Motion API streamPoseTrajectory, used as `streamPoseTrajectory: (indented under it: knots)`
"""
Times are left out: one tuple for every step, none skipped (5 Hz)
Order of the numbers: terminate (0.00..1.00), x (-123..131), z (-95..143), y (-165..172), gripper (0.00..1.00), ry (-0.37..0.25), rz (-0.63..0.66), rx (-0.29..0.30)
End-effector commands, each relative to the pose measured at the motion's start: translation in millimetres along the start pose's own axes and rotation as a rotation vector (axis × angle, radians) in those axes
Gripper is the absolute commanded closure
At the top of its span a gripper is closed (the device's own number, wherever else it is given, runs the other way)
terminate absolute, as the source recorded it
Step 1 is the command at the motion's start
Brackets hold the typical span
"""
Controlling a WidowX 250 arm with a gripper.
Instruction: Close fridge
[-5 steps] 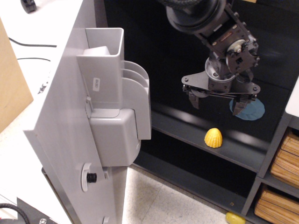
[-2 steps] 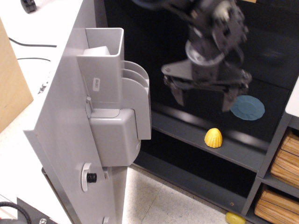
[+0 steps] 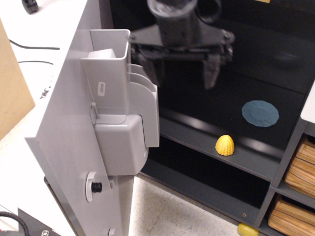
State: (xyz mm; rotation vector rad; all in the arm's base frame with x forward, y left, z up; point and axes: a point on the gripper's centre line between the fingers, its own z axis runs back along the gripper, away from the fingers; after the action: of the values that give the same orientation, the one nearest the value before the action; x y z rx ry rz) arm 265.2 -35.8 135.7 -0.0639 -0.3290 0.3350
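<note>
A yellow ridged toy [image 3: 225, 145] sits near a blue disc [image 3: 260, 113] (wicker baskets [image 3: 299, 168] stacked at right).

Speckled light floor [image 3: 167, 211] is running along the bottom, with a pale wooden panel [image 3: 12, 93] leaning in at the left edge. On the right, a dark grey shelf unit [image 3: 288, 162] is holding wicker baskets [image 3: 300, 189] — two stacked rows showing. A yellow thing [image 3: 247, 229] is sitting on the floor at its base — can't tell what.
</note>
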Motion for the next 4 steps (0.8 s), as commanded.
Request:
streamPoseTrajectory:
  knots:
    - [0.00,-1.6,59.3,31.2,0.00,-0.038,0.021,-0.014]
    - [0.00,-1.7,69.6,43.9,0.00,-0.022,0.033,0.021]
    - [0.00,0.2,78.0,60.7,0.00,-0.009,0.036,0.074]
    - [0.00,-8.3,80.9,74.7,0.00,0.008,0.040,0.093]
